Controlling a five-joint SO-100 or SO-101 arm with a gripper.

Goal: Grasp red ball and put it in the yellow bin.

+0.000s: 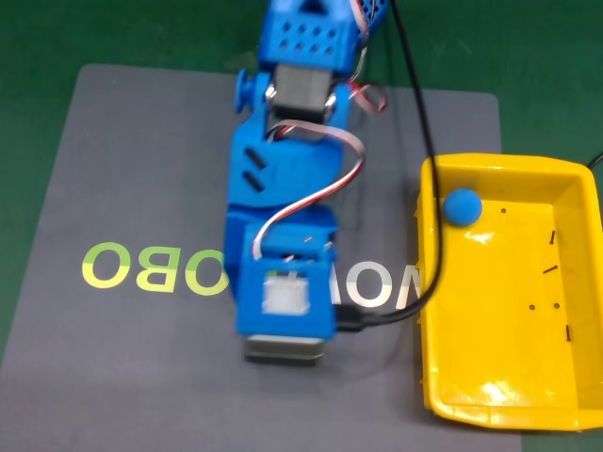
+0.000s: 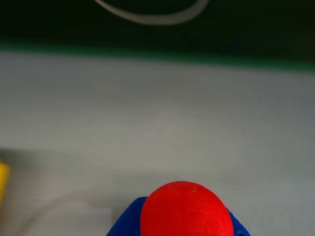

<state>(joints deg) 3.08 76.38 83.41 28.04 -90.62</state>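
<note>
Blue gripper [image 2: 179,231] fingers hug the red ball [image 2: 186,210] at the bottom edge of the wrist view, closed around it on both sides, so the ball looks held and lifted clear of the grey mat [image 2: 157,123] behind it. Seen from the fixed view, the blue arm [image 1: 287,235] reaches down over the middle of the mat [image 1: 122,151], its wrist block hanging above the pale lettering [image 1: 151,266], and it hides the ball beneath it. Further right, just off the mat's right edge, sits the yellow bin [image 1: 429,377], with a blue ball [image 1: 463,206] tucked into its upper-left corner and a few dark specks on its floor. A black cable [image 1: 415,85] trails from the arm across the bin's near wall. By my reading, the grasp is done and the carry is in hand: the arm next needs to swing right until the ball is over the bin's open floor, then let go.
</note>
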